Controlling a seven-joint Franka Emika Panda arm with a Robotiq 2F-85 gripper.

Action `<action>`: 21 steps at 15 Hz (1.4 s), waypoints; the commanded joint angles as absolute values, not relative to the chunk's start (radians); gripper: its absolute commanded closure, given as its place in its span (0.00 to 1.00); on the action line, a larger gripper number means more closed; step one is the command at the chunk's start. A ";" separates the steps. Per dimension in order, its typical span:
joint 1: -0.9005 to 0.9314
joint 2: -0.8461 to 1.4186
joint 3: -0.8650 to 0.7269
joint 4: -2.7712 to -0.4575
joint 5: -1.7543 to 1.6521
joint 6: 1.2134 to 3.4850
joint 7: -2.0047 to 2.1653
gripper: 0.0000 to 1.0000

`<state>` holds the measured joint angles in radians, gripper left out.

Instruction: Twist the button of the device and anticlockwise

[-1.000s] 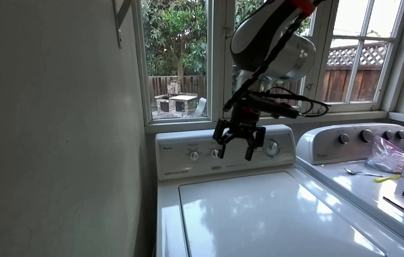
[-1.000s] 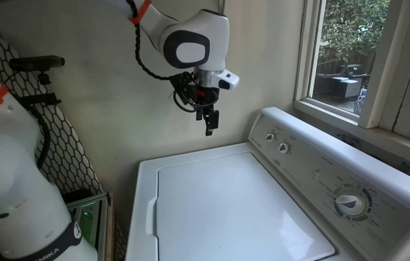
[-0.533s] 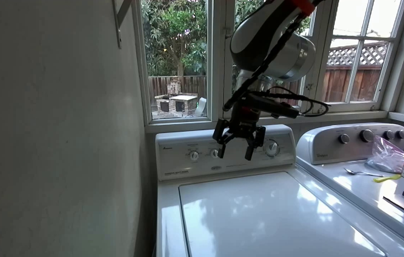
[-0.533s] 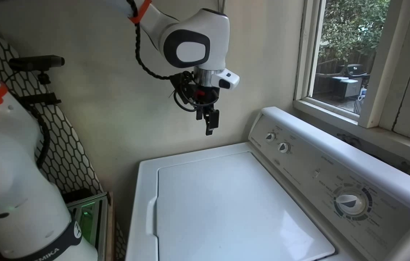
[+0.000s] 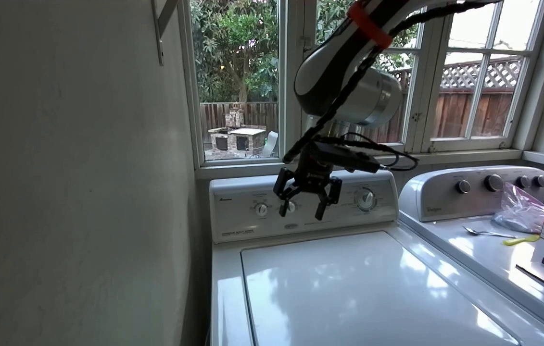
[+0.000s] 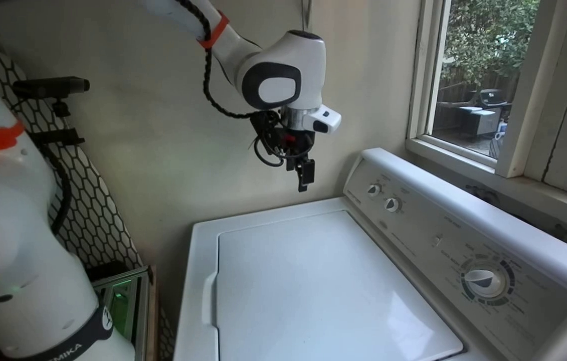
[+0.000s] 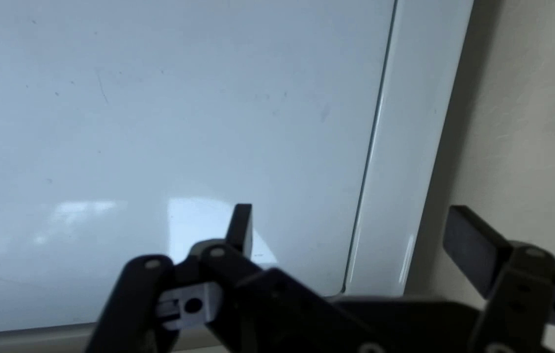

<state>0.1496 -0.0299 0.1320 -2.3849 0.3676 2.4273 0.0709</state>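
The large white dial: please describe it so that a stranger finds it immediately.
Find the top-loading washer, then its raised back panel. The dial sits at the end farther from the side wall, bigger than the two small knobs nearer that wall.

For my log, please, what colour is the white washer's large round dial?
The large round dial is mostly white, clearest in an exterior view.

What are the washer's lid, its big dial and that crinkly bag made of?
Lid: probably enamelled metal, glossy white with bright reflections. Big dial: likely plastic; white, moulded-looking shape, finish unclear. Bag: seemingly thin plastic film, clear and wrinkled.
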 commanded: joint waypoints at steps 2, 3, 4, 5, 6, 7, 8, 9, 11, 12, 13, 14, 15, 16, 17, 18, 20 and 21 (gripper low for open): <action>0.158 0.152 0.145 -2.281 0.297 2.609 0.220 0.00; 0.164 0.187 0.141 -2.261 0.261 2.652 0.264 0.00; 0.172 0.223 0.133 -2.236 0.227 2.694 0.310 0.00; 0.183 0.255 0.121 -2.215 0.187 2.734 0.355 0.00; 0.196 0.290 0.107 -2.186 0.152 2.761 0.396 0.00; 0.214 0.319 0.088 -2.162 0.118 2.792 0.439 0.00; 0.234 0.346 0.068 -2.137 0.092 2.825 0.481 0.00; 0.256 0.369 0.043 -2.114 0.072 2.858 0.521 0.00; 0.317 0.413 -0.028 -2.073 0.024 2.927 0.600 0.00; 0.343 0.431 -0.059 -2.055 0.017 2.951 0.624 0.00; 0.363 0.447 -0.083 -2.040 0.018 2.967 0.641 0.00; 0.381 0.463 -0.106 -2.029 -0.001 2.985 0.668 0.00; 0.396 0.477 -0.122 -2.018 0.003 2.997 0.669 0.00; 0.409 0.480 -0.136 -2.015 -0.002 2.990 0.667 0.00; 0.373 0.447 -0.100 -2.040 0.038 2.967 0.612 0.00; 0.385 0.457 -0.112 -2.032 0.035 2.968 0.617 0.00; 0.393 0.467 -0.119 -2.022 0.033 2.968 0.620 0.00; 0.395 0.468 -0.120 -2.021 0.033 2.968 0.620 0.00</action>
<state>0.3946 0.4678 -0.1197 -2.0206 0.0253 2.9684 0.6285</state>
